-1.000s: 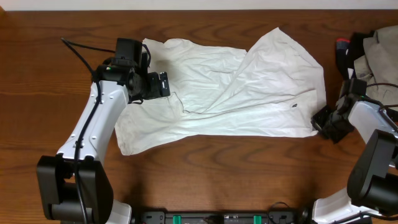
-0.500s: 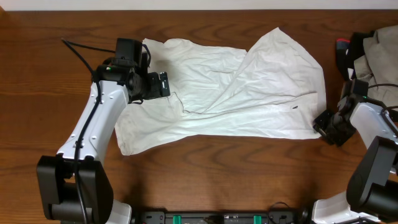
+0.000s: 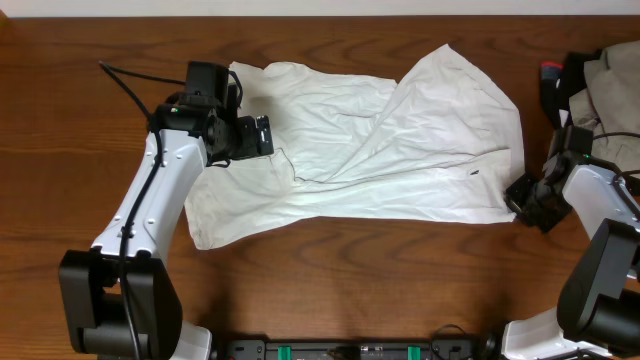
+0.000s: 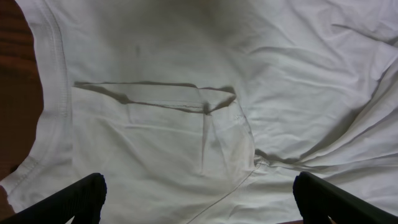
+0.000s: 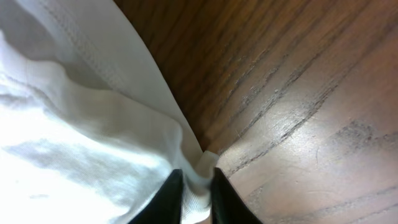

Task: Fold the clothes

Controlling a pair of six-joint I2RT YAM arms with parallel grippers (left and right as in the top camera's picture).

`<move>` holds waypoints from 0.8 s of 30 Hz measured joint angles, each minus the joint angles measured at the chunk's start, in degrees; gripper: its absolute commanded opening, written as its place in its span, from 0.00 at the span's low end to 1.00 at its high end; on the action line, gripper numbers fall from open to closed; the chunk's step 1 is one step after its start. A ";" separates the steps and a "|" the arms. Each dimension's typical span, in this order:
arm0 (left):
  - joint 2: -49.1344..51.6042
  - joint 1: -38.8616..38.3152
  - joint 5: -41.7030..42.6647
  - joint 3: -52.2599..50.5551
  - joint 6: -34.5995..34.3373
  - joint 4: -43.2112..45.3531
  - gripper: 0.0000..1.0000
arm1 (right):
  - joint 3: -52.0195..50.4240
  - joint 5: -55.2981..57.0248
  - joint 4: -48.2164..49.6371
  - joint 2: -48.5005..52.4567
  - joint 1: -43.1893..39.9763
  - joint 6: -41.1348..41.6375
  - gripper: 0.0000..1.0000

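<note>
Where the shirt is: We see the white shirt lying spread out on the brown table. It is wrinkled, and one big flap lies over its middle.
Long way: Its long side runs left to right across the table, from one arm toward the other.
Right gripper: Our right gripper sits at the bottom right corner of the shirt, low on the table. Its fingers are pinched close, and the corner of the hem lies loose between them. So it does not yet hold the shirt.
Left gripper: Our left gripper hangs over the left part of the shirt, near the pocket. Its fingers are spread wide and hold nothing. They do not touch the cloth.
Which way: From the right gripper, nearly all of the shirt lies to the left.
Nearer arm: The right arm is right at that corner. The left arm is well apart from it.
Next move, we think: That corner needs to go up and across to the left, along the long side, so the right part lands on the rest.
Watch out: The hem is thin, so we think it can slip out.
Other things: A heap of other cloth lies at the far right edge, apart from the shirt.
</note>
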 measured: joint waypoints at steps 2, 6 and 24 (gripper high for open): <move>0.00 0.00 0.00 0.00 0.00 0.00 0.98 | 0.00 -0.09 0.09 0.00 0.00 0.09 0.12; 0.00 0.00 0.00 0.00 0.00 0.00 0.98 | 0.00 -0.11 0.04 0.00 0.00 0.22 0.20; 0.00 0.00 0.02 0.00 0.00 0.00 0.98 | -1.09 -0.15 0.20 0.00 0.00 0.68 0.01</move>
